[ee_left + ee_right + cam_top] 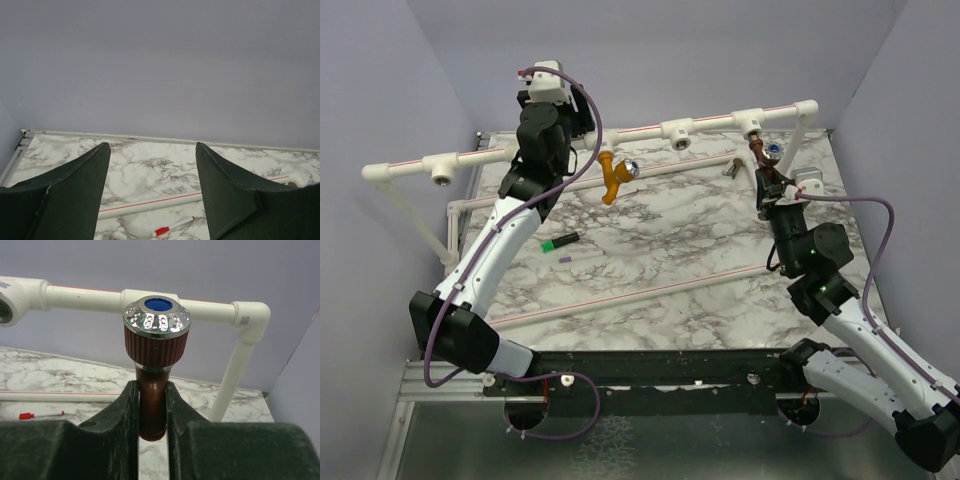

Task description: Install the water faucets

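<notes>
Seating the brown faucet (156, 342) under the right-hand T-fitting (752, 121) looks like your current step: right gripper (152, 392) clamped on its spout, left gripper (151, 160) open and empty, orange faucet (611, 180) already hanging off the pipe (715, 124); next, turn it tight, probably.

reddish-brown faucet (156, 347) | orange faucet (612, 180) | tabletop (690, 250): grey-veined white marble | pipes (85, 292): white, red-striped | marker (560, 242): green

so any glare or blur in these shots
Right wrist: the chrome cap of the brown faucet glints, otherwise sharp. Left wrist: near fingers dark and slightly soft, wall evenly lit. Top external: even light, soft shadows, small glint on the orange faucet knob.
</notes>
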`<state>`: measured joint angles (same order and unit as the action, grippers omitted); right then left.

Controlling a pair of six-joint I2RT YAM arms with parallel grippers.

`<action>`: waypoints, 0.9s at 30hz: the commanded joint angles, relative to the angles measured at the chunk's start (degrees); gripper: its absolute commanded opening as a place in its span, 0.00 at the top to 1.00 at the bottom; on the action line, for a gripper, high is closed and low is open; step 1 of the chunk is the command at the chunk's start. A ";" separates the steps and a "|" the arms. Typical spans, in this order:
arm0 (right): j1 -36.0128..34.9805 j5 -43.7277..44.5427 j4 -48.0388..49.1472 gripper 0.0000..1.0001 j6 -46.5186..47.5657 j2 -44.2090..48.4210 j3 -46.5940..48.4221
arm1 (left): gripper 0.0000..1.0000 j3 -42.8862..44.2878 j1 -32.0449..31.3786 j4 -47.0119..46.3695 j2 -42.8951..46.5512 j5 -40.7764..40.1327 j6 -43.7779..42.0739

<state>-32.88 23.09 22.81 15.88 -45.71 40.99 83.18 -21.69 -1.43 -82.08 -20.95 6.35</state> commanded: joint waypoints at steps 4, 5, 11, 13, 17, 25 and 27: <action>2.21 -3.46 0.34 1.00 -1.51 -1.44 2.30 | 0.30 -5.35 -0.10 11.36 -0.84 1.39 -0.69; 2.46 -3.75 0.36 0.99 -1.78 -1.74 2.38 | 0.30 -5.40 -0.10 11.36 -0.80 1.43 -0.68; 3.31 -5.45 1.43 0.99 -2.87 -2.53 2.60 | 0.30 -5.50 -0.04 11.36 -0.71 1.18 -0.97; 3.44 -5.43 1.45 1.00 -2.87 -2.27 2.89 | 0.30 -5.60 -0.02 11.36 -0.80 1.17 -0.99; 3.43 -6.03 0.78 0.99 -3.07 -1.69 3.44 | 0.29 -5.74 0.07 11.28 -0.80 1.17 -1.00; 3.44 -6.81 -0.20 1.00 -3.45 -0.76 3.82 | 0.29 -6.09 0.25 11.28 -0.54 1.26 -0.99; 3.44 -6.71 -0.43 0.99 -3.45 -0.89 3.79 | 0.29 -6.10 0.33 11.28 -0.56 1.41 -0.92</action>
<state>-29.87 18.61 22.02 13.32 -47.22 42.48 81.23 -21.47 -4.38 -81.32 -20.80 6.37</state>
